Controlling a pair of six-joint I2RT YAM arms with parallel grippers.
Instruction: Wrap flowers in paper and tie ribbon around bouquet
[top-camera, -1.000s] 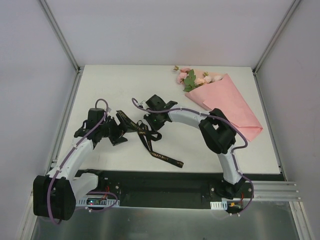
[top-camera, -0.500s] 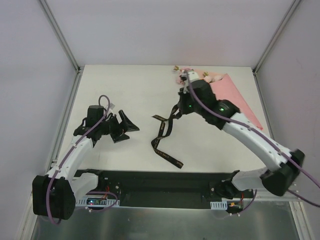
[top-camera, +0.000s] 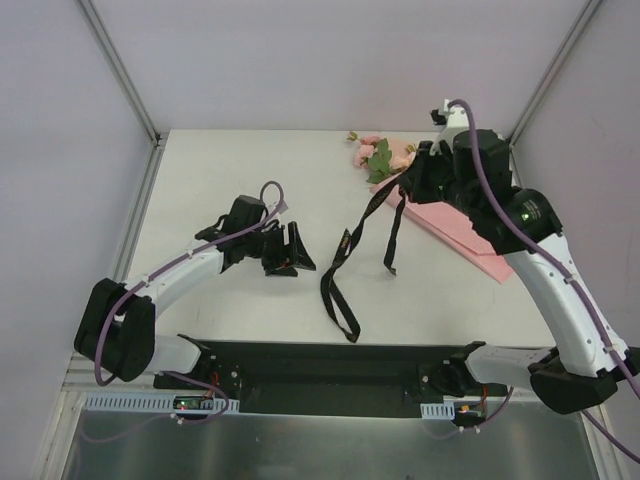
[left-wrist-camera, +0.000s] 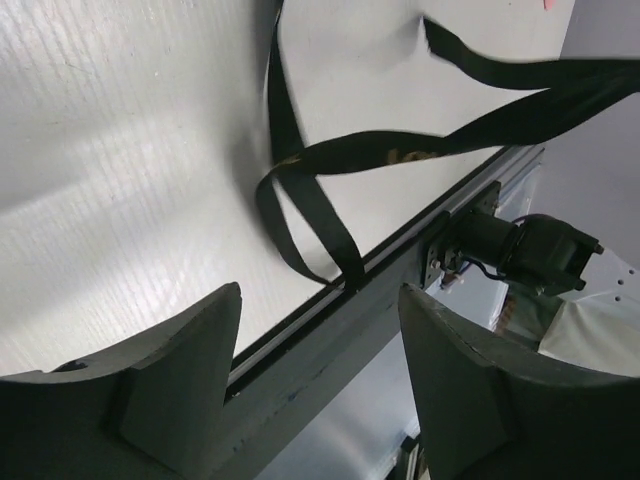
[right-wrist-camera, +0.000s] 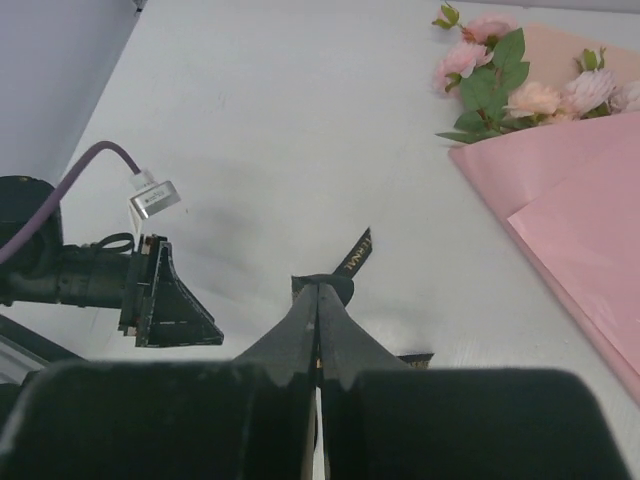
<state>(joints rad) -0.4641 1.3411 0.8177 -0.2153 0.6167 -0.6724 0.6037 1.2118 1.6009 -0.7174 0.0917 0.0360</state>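
Your right gripper (top-camera: 408, 182) is clenched on the ribbon (top-camera: 343, 243), raised just beside the bouquet (top-camera: 470, 235) lying at the counter's (top-camera: 220, 170) far right; the ribbon hangs in two strands, its long end trailing to the counter's near edge. Your left gripper (top-camera: 290, 250) sits left of it, released and holding nothing.

Bright, even light falls from above; the white desk (top-camera: 230, 170) carries only faint, soft shadows. In the left wrist view a glare band streaks the desk at left, the ribbon (left-wrist-camera: 400, 155) smears slightly, and the left tool (left-wrist-camera: 320, 295) sits dark and unfocused along the bottom.
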